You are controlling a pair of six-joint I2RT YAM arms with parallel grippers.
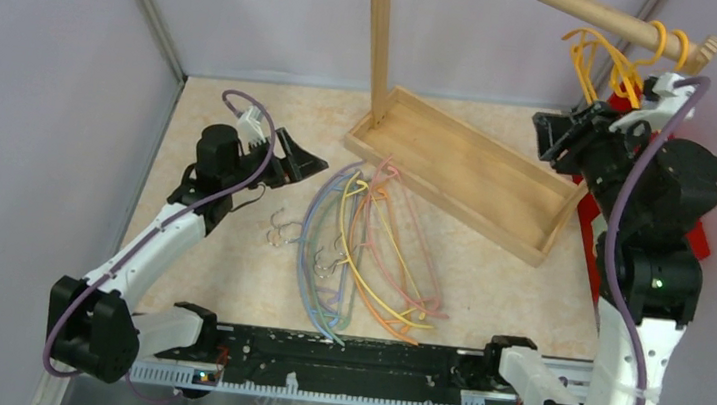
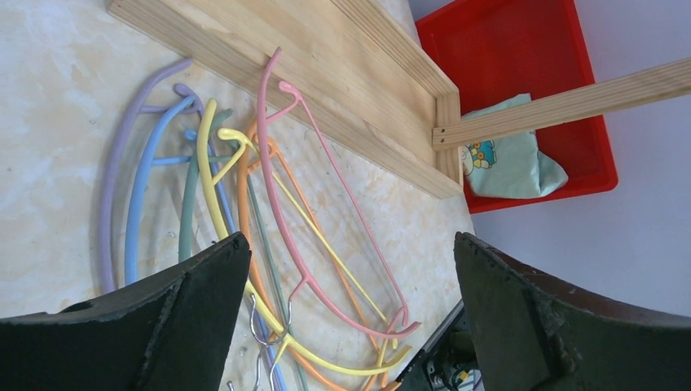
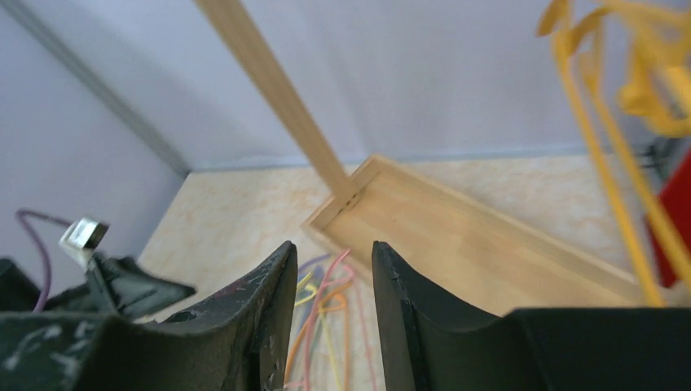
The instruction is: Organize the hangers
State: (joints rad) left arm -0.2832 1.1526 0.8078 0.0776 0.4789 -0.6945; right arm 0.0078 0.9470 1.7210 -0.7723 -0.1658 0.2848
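Left claw (image 2: 350, 241), spread and empty, is aimed at hangers (image 2: 244, 187) left heaped ahead on the surface (image 2: 49, 122); beside the narrowly parted right claw (image 3: 332, 248), only yellow hangers (image 1: 591, 61) are hung.

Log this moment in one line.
left gripper open, empty | right gripper open, raised | yellow plastic-coated hangers on wooden rail | multicoloured hanger pile on table
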